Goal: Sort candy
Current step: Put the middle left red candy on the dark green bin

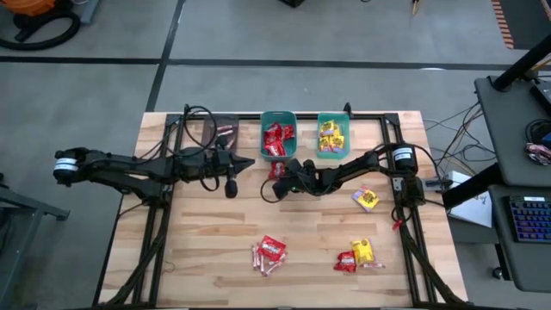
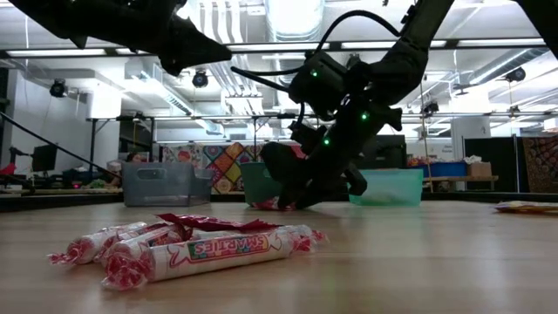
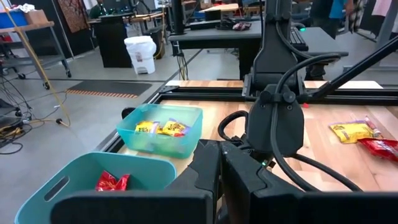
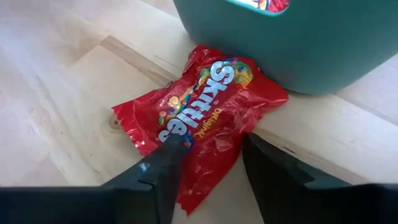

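While the left pincer hangs shut, the right pincer straddles a red packet, fingers apart.

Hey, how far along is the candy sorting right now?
Partly done. Red packets already sit in the middle teal bin and yellow ones in the lighter teal bin. The right gripper straddles a red Skittles packet lying on the table beside that bin, fingers open. Left gripper waits shut. Loose candy near the front edge remains.

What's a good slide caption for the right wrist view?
Right gripper open over a red Skittles packet lying on the wooden table against a teal bin.
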